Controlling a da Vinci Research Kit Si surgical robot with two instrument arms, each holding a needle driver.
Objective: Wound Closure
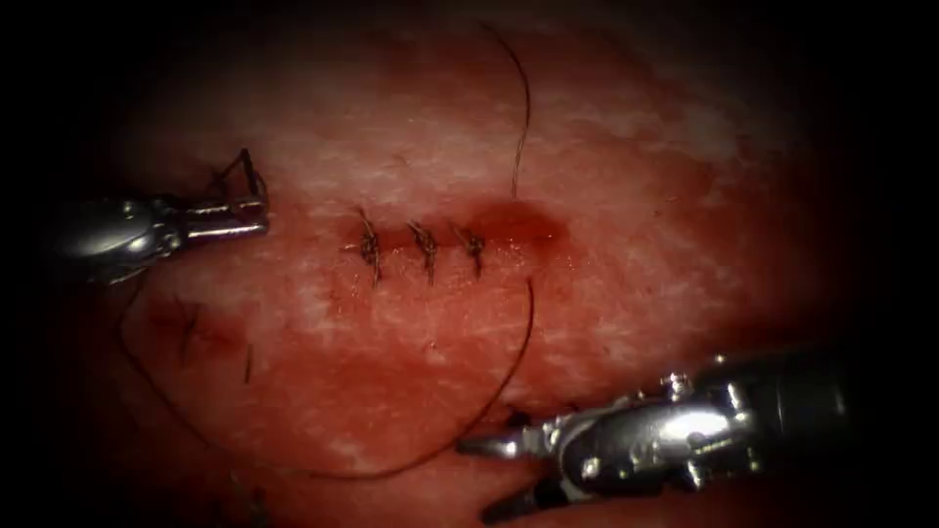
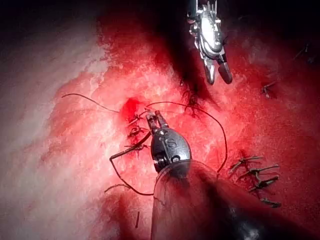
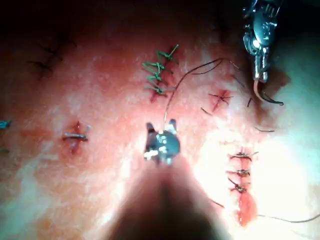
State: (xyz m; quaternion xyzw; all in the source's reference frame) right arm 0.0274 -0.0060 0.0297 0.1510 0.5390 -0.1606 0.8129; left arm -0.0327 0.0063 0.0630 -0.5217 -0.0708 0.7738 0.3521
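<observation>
Nearest, the right tool (image 1: 494, 477) has its fingers spread wide and empty, with the thread (image 1: 509, 372) arcing just beside them. Beyond lies the cut (image 1: 430, 240). Left of it, the left tool (image 1: 256, 217) has its fingers clamped on the needle (image 1: 249, 171) near one end, clear of the tissue (image 1: 636, 196).

Left tool (image 1: 249, 217): polished silver metal, rounded wrist, two slim straight jaws. Right tool (image 1: 494, 474): shiny steel clevis with small screws and pins, dark cylindrical shaft behind.

No room, walls or furniture can be made out; the lit centre is ringed by darkness at the edges.
</observation>
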